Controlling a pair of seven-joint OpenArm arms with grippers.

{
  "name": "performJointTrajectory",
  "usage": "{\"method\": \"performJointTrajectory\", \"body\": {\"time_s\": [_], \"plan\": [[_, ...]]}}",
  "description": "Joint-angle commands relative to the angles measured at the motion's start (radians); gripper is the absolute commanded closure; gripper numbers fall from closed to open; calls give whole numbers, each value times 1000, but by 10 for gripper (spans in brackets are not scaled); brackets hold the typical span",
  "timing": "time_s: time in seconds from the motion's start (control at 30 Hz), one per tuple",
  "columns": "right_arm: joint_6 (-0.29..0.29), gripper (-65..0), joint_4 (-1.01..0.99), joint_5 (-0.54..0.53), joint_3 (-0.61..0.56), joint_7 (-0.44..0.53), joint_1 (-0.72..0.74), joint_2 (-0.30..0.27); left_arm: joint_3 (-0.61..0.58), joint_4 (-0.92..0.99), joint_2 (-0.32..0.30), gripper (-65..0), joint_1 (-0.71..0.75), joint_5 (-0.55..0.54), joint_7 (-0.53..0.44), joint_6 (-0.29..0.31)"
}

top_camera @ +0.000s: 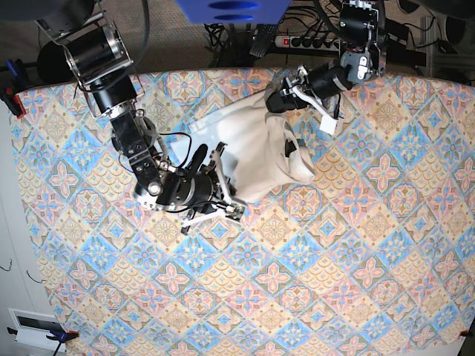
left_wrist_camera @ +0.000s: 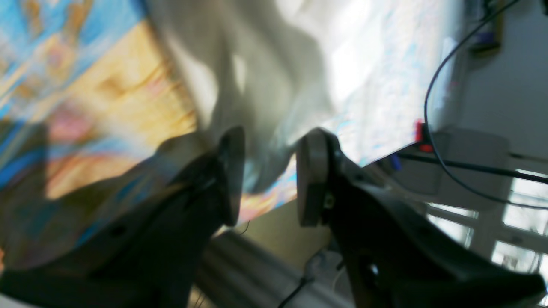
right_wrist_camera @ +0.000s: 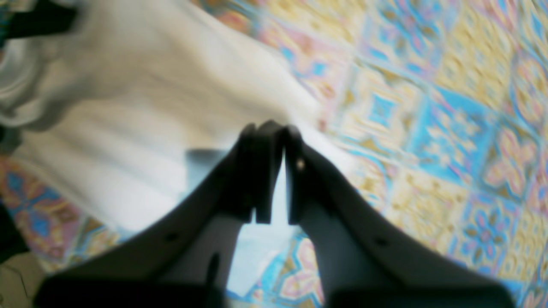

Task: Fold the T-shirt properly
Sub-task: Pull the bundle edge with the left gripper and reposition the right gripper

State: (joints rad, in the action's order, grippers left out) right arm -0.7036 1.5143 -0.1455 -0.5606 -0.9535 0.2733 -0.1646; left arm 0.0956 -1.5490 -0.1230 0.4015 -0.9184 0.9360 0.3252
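The T-shirt (top_camera: pixel 256 148) is lying bunched on the tabletop (top_camera: pixel 356 267), not yet folded, while the right pincer (right_wrist_camera: pixel 274 128) is opening above it and the left pincer (left_wrist_camera: pixel 267 171) is hanging released.

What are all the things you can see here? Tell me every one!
T-shirt: one, white, bunched up on the cloth between the two arms.
Tablecloth: one, blue, yellow and pink tile pattern, covering the whole table.
Power strip: one, white, behind the table's far edge.
Clamps: several, red, on the table's edges.
Right gripper: one, dark, opening above the T-shirt.
Left gripper: one, dark, jaws apart with white cloth hanging between them, near the far edge.
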Motion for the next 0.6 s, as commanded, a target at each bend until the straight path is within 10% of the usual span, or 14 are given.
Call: {"method": "performJointTrajectory", "body": {"time_s": [0.0, 0.2, 0.57], "plan": [[5, -108, 18, 1, -2, 12, 40, -6, 0, -21, -5, -209, 9, -20, -7, 9], [5, -269, 9, 1, -71, 11, 90, -6, 20, -48, -27, -216, 35, -20, 1, 9], [5, -270, -31, -1, -246, 12, 163, 32, 19, -54, -54, -209, 58, -11, 1, 9]]}}
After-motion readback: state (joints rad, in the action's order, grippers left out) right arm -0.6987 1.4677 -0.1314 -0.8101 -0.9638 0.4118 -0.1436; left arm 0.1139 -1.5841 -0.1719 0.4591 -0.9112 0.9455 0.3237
